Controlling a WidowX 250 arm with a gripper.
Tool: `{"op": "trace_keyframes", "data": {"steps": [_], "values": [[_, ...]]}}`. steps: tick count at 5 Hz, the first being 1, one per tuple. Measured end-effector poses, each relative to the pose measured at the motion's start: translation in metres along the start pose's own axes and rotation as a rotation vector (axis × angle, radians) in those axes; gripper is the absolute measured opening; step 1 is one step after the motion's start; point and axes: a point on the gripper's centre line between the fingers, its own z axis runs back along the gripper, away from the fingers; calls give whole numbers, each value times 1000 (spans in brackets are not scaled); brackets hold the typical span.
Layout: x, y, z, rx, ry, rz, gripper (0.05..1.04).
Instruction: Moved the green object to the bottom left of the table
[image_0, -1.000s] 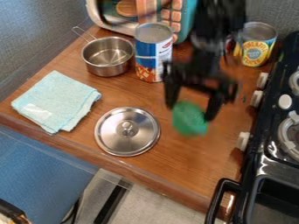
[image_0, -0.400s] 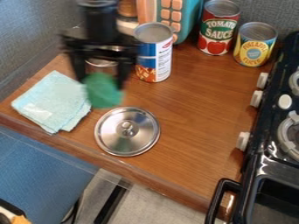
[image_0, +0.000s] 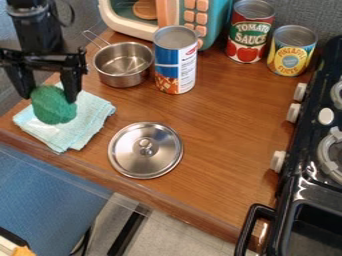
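Brown wooden table (image_0: 224, 122), grey walls (image_0: 79, 25); black stove (image_0: 317, 192), pale floor (image_0: 180, 231)

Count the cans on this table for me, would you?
3: a blue-and-white one beside the metal pot, a red one at the back, and a yellow one between the red one and the stove. Others could be hidden behind them.

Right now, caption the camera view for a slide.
The black end effector holds a green object over the folded light-blue cloth, left of the metal lid.
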Motion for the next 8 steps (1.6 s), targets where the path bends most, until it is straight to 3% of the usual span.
{"op": "trace_keyframes", "data": {"steps": [2, 3, 4, 5, 6, 7, 8], "values": [[24, 18, -22, 30, -17, 62, 922], [37, 21, -23, 39, -33, 64, 955], [34, 21, -22, 50, -7, 59, 1002], [32, 18, -17, 51, 8, 44, 1000], [33, 17, 4, 43, -20, -8, 1000], [32, 7, 16, 40, -17, -93, 1000], [32, -1, 18, 33, -17, -165, 1000]]}}
